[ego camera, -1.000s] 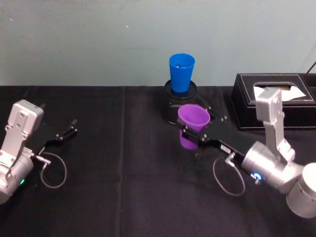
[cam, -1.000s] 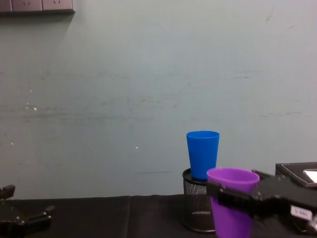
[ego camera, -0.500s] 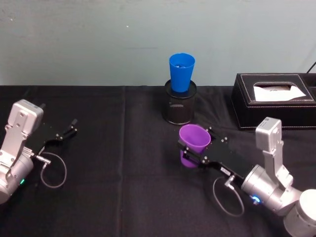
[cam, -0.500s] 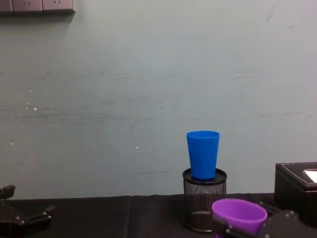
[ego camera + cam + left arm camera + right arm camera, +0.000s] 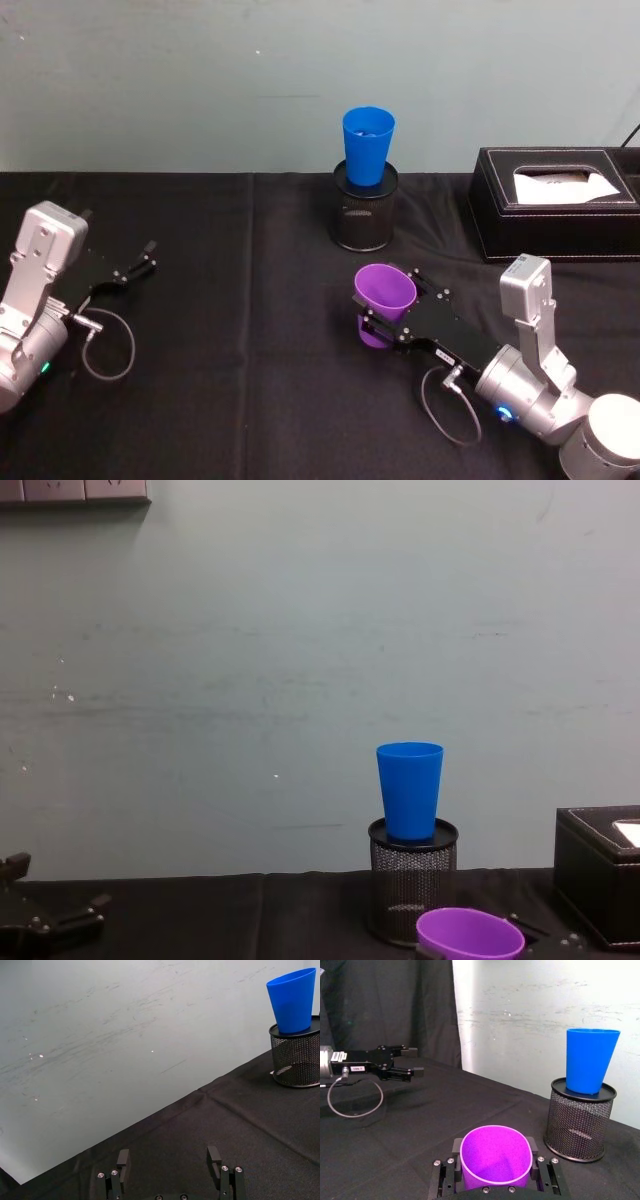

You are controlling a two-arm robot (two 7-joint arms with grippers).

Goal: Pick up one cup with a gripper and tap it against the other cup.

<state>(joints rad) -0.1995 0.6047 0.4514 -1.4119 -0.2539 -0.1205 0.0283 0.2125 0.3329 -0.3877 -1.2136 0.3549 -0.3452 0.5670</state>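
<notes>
My right tool (image 5: 385, 318) is clamped on the light, slick purple plastic tumbler (image 5: 383, 298) mid-wall; the blue plastic tumbler (image 5: 367, 146) sits at 12 o'clock; left tool (image 5: 133, 270) is released.

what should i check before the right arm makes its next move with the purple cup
1. Grip: right claw shut on the purple cup, a finger on each side: ok.
2. Cup attitude: upright, mouth up, in the right wrist view: ok.
3. Target: blue cup upright on the mesh pen holder: ok.
4. Contact: purple cup apart from the blue cup, nearer the robot and lower in the chest view: not ok for a tap.
5. Obstacles: tissue box stands right of the holder, off the direct line: ok.
6. Left claw open at the left, apart from both cups: ok.
</notes>
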